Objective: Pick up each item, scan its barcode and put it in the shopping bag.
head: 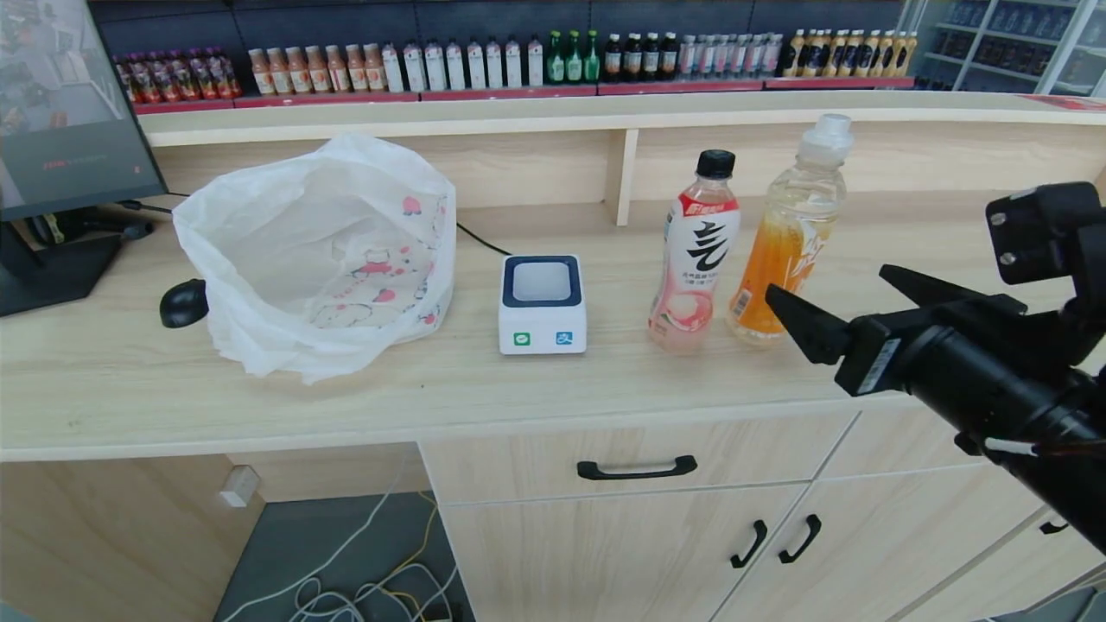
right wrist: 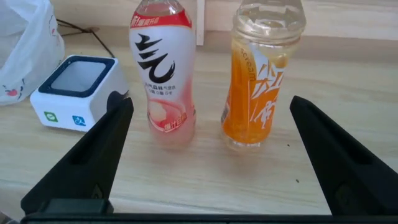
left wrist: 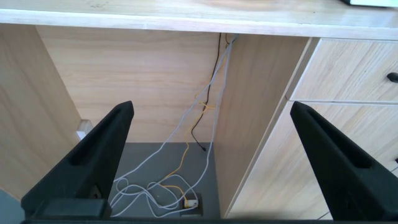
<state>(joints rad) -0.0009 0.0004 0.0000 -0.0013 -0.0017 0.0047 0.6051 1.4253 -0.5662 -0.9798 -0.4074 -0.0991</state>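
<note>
Right end effector (head: 825, 281) spread wide, partly hiding orange bottle (head: 791, 233), pink bottle (head: 696, 250) beside

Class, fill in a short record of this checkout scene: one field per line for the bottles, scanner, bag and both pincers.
Bottles: pink drink bottle and orange drink bottle, upright, side by side on the counter
Scanner: white barcode scanner, between bag and bottles
Bag: white shopping bag, open
Right pincer: open, empty, facing the bottles
Left pincer: open, empty, in front of the counter edge
</note>
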